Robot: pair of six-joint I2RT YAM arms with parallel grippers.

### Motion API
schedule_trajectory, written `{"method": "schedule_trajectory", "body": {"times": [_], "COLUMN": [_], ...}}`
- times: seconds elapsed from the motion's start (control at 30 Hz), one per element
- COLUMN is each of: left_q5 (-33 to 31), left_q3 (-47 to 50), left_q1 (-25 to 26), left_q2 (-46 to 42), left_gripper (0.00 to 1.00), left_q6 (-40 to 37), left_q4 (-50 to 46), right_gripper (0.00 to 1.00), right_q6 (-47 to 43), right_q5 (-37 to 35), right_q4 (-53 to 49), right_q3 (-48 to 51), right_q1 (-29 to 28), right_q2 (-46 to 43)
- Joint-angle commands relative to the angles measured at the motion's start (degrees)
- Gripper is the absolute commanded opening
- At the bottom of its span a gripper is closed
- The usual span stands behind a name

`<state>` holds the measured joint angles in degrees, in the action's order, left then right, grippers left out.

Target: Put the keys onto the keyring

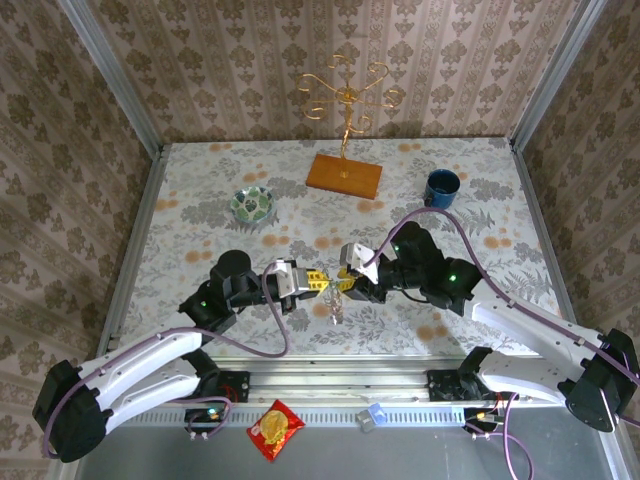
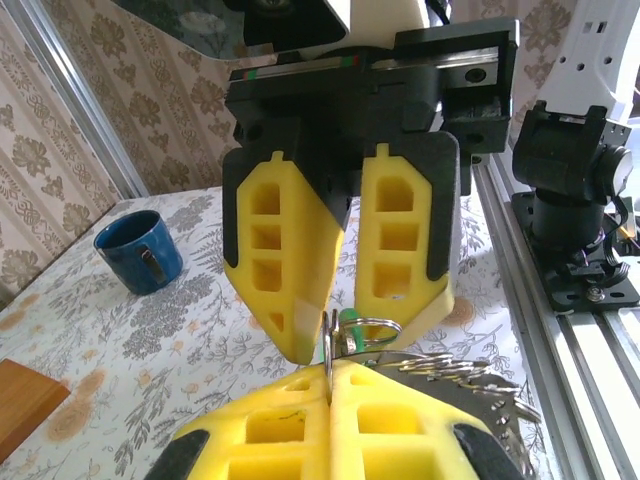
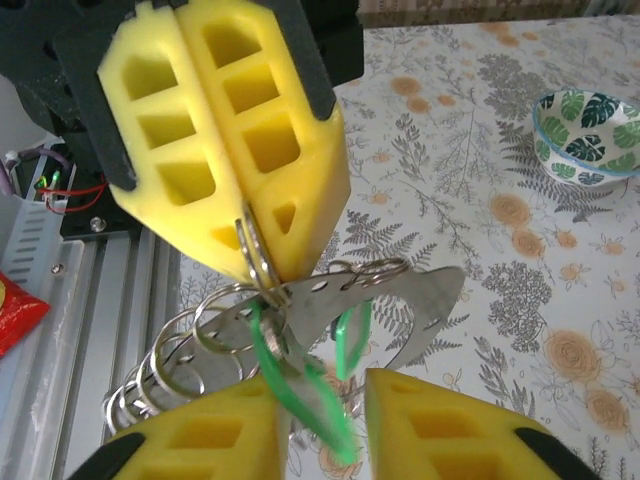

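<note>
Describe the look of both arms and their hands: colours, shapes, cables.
Left arm and right arm: white shells, black joints, a purple cable looping along each. Left hand and right hand: black bodies with wedge-shaped yellow fingers bearing rectangular cut-outs.

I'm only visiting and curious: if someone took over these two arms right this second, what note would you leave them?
Left gripper: shut, pinching a loop of the keyring, whose silvery plate with small rings hangs beside it.
Right gripper: open, with a green key in the gap between its fingers.
Done: both grippers have met at the ring, tip to tip.
Left: confirm the green key is threaded on, which I cannot tell from here, then finish threading if it is not.
</note>
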<state>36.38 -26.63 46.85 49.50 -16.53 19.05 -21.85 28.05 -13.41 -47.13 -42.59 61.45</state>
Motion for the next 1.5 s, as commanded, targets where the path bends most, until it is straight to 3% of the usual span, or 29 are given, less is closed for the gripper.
{"method": "schedule_trajectory", "body": {"times": [0.0,0.13,0.33,0.47,0.57,0.67,0.83,1.03,1.47], "left_q5": [2.5,2.6,3.0,2.1,2.0,2.3,3.4,4.4,5.1], "left_q3": [0.1,0.4,0.0,0.2,0.3,0.4,0.4,0.4,0.5], "left_q1": [0.1,0.0,0.1,0.0,0.0,0.0,0.1,0.3,0.3], "left_q2": [-0.1,0.1,1.9,1.9,1.8,1.8,2.0,2.2,2.8], "left_gripper": [0.00,0.00,0.00,0.00,0.00,0.00,0.00,0.00,0.00], "left_q6": [1.8,2.6,3.3,2.1,1.7,1.4,1.0,1.0,1.2], "left_q4": [5.0,7.5,10.1,9.6,9.0,8.4,8.3,8.7,9.8], "right_gripper": [0.17,0.07,0.03,0.08,0.23,0.28,0.26,0.26,0.23], "right_q6": [0.8,-0.5,-1.0,-1.0,-1.7,-1.8,0.6,5.0,5.1], "right_q5": [1.8,0.0,0.3,-0.7,-2.7,-2.6,4.2,3.4,6.5], "right_q4": [2.0,1.1,-0.6,-0.6,-2.8,-3.8,-3.6,5.8,5.9], "right_q3": [-0.4,-0.1,-0.8,-0.2,0.0,0.4,-0.9,0.6,-0.4], "right_q1": [-0.2,-0.2,-0.1,-0.1,0.0,0.4,0.8,0.8,0.7], "right_q2": [0.6,0.8,1.7,-0.9,-2.9,-5.3,-5.2,-4.5,-1.3]}}
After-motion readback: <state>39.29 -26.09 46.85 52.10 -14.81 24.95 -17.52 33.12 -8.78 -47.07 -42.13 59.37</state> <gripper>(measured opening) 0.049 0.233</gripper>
